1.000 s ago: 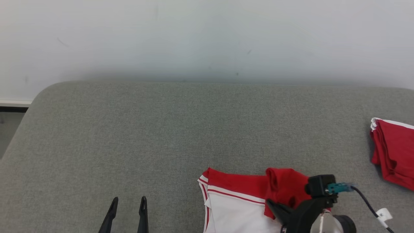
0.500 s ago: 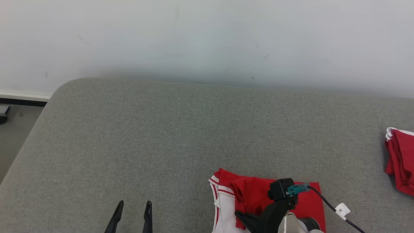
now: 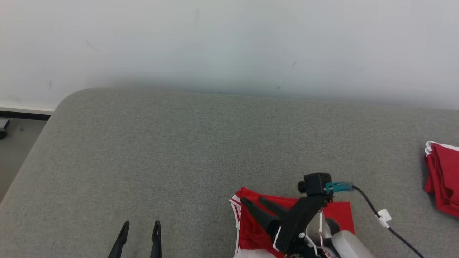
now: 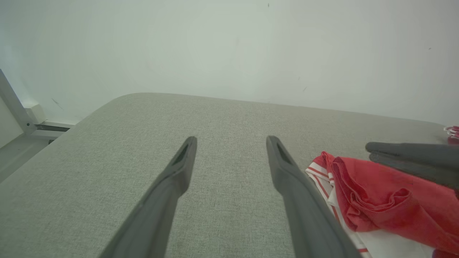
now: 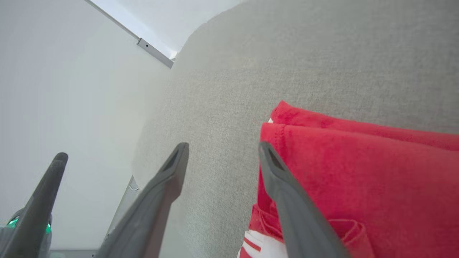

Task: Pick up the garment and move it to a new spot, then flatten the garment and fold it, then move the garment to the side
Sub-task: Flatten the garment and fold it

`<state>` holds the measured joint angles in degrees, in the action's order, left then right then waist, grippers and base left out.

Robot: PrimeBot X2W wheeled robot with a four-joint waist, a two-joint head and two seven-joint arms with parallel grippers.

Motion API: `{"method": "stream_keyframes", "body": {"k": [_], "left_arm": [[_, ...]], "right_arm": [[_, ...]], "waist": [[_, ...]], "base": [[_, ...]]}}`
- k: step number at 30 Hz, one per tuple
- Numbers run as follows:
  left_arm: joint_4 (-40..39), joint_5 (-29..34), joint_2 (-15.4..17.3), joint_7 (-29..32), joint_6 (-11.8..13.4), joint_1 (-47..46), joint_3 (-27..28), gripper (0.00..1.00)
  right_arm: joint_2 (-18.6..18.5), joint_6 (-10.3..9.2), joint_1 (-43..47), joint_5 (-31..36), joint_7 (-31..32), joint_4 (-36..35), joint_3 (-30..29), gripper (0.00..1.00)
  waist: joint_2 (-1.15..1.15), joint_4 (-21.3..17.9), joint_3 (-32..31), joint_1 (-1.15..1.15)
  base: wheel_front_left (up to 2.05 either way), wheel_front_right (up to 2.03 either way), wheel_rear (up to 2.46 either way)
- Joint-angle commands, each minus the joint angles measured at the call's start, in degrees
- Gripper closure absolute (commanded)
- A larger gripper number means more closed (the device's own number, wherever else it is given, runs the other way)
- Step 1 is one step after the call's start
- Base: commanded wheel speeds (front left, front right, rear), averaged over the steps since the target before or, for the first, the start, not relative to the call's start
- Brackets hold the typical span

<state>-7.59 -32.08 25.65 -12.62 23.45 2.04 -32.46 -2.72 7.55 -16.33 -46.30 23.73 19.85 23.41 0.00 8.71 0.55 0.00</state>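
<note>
The garment (image 3: 252,233), red with white panels and striped trim, lies bunched and partly folded on the grey cushioned surface (image 3: 200,150) at the bottom middle of the head view. My right gripper (image 3: 252,200) hovers just over its left edge, open, fingers pointing left, nothing between them. In the right wrist view, the right gripper (image 5: 222,150) has one finger over the red fabric (image 5: 358,161) and the other over bare cushion. My left gripper (image 3: 141,225) stands open at the lower left, apart from the cloth. From the left wrist, the left gripper (image 4: 231,143) is empty, with the garment (image 4: 376,193) to its right.
A second folded stack of red cloth (image 3: 443,175) lies at the right edge of the cushion. A pale wall (image 3: 229,43) backs the cushion. The cushion's rounded left corner (image 3: 62,104) drops to the floor. A cable (image 3: 373,211) trails from my right wrist.
My right gripper has opened and let go of the red fold, which now lies on the garment. The head camera has shifted to the left. The left gripper stays open.
</note>
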Motion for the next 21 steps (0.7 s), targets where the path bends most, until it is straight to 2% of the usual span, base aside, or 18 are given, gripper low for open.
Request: {"method": "stream_keyframes", "body": {"k": [1, 4, 8, 9, 10, 11, 12, 13, 14, 21], "left_arm": [[0.2, -0.4, -0.1, -0.6, 0.1, 0.2, 0.5, 0.00], [0.2, -0.6, -0.1, -1.0, 0.1, 0.5, 0.7, 0.00], [0.2, -0.6, -0.4, -1.1, 0.2, 0.7, 0.9, 0.00], [0.2, -0.6, -0.4, -1.1, 0.2, 0.7, 0.9, 0.00], [0.2, -0.6, -0.5, -1.2, 0.1, 0.6, 0.8, 0.00], [0.2, -0.4, -0.7, -1.3, 0.0, 0.1, 0.7, 0.00], [0.2, -0.3, -0.7, -1.4, -0.1, -0.2, 0.7, 0.00], [0.3, -0.2, -0.8, -1.4, -0.1, -0.5, 0.6, 0.00], [0.4, -0.2, -0.9, -1.4, -0.2, -0.8, 0.6, 0.00], [1.6, -0.1, -1.7, -1.5, -1.0, -2.3, 0.2, 0.00]], "right_arm": [[-0.2, -0.16, -0.9, 1.1, -0.7, -1.7, -2.0, 0.00], [-0.2, -0.16, -0.3, 5.1, -0.1, -4.9, -6.7, 0.00], [-0.1, -0.16, 3.6, 14.4, 3.5, -9.9, -13.9, 0.00], [-0.1, -0.16, 3.6, 14.4, 3.5, -9.9, -13.9, 0.00], [-0.1, -0.15, 4.7, 17.0, 4.6, -11.1, -15.4, 0.00], [-0.1, -0.15, 7.0, 23.5, 6.8, -13.1, -17.5, 0.00], [-0.1, -0.16, 8.2, 24.9, 7.4, -13.8, -18.3, 0.18], [-0.1, -0.15, 9.2, 26.3, 7.8, -14.3, -18.7, 0.63], [-0.1, -0.15, 9.9, 26.9, 7.5, -14.7, -18.5, 1.00], [-0.1, -0.15, 11.5, 27.2, 4.8, -9.5, -14.8, 1.00]], "waist": [[0.00, -1.2, -0.2, 0.00], [0.00, -2.3, -0.4, 0.00], [0.00, -3.6, -0.6, 0.00], [0.00, -3.6, -0.6, 0.00], [0.00, -3.8, -0.5, 0.00], [0.00, -4.1, -0.2, 0.00], [0.00, -4.2, 0.0, 0.00], [0.00, -4.3, 0.2, 0.00], [0.00, -4.4, 0.5, 0.00], [0.00, -3.9, 1.5, 0.00]], "base": [[0.00, 0.00, 0.00], [0.00, 0.00, 0.00], [0.00, 0.00, 0.00], [0.00, 0.00, 0.00], [0.00, 0.00, 0.00], [0.00, 0.00, 0.00], [0.00, 0.00, 0.00], [0.00, 0.00, 0.00], [0.00, 0.00, 0.00], [0.00, 0.00, 0.00]]}}
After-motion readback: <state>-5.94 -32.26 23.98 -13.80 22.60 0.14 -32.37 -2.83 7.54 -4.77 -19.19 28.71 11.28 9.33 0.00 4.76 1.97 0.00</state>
